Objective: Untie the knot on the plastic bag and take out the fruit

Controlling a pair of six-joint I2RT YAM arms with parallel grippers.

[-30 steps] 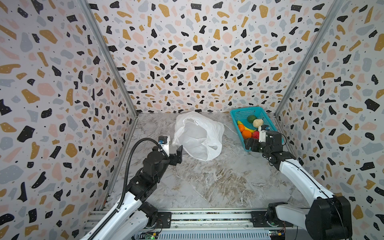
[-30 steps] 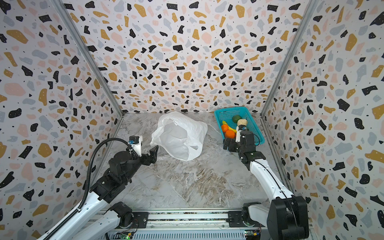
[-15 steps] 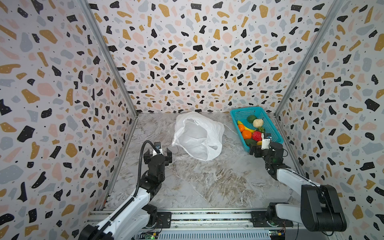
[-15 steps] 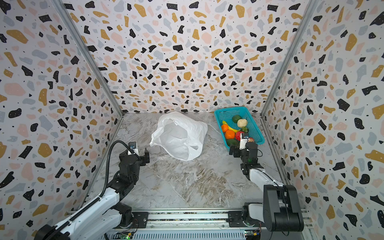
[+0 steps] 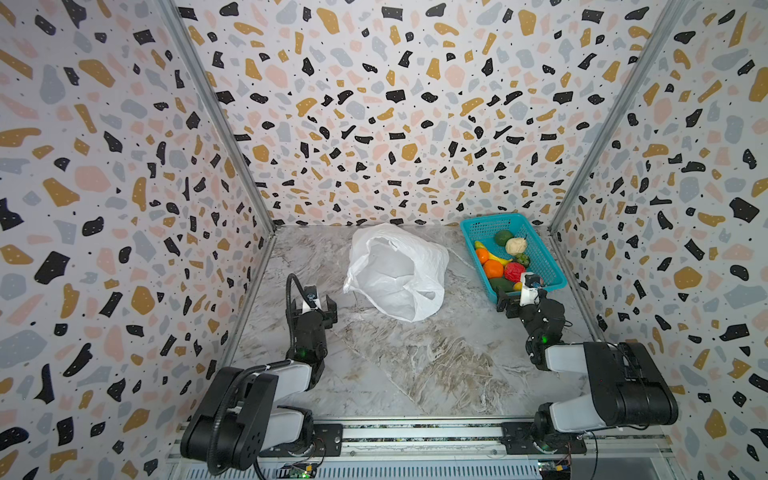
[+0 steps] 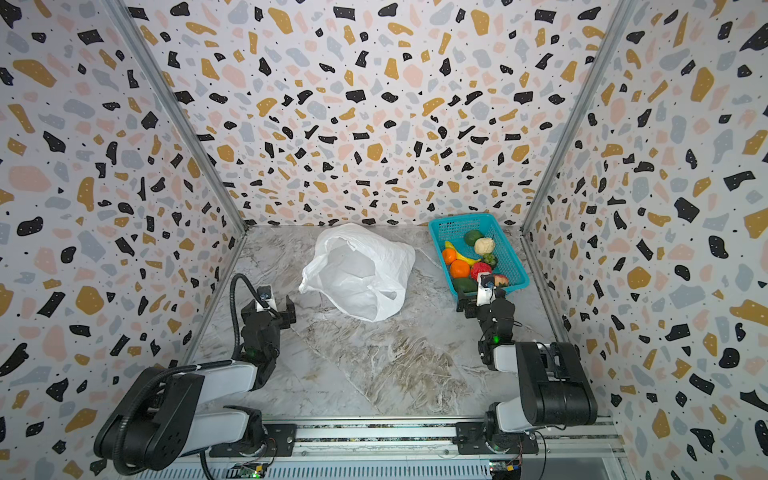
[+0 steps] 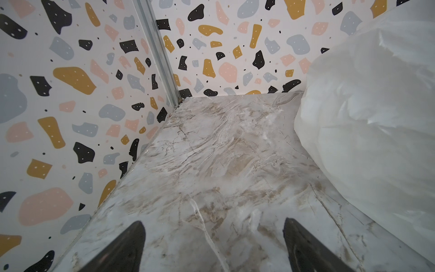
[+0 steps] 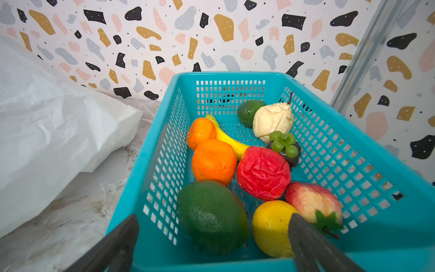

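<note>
Bag [image 5: 397, 270] slumped, long axis back-to-front, mouth up; fruit [image 5: 493, 268] in basket [image 5: 494, 226]; left gripper [image 7: 213, 222], right gripper [image 8: 213, 216] spread, empty.

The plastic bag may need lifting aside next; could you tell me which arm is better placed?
Probably left: the left gripper is open beside the plastic bag, while the right gripper faces the basket, farther away.

One plastic bag [image 5: 395, 270], one teal basket [image 5: 490, 227], perhaps ten fruit [image 8: 263, 173], two of them oranges [image 8: 213, 161]
</note>
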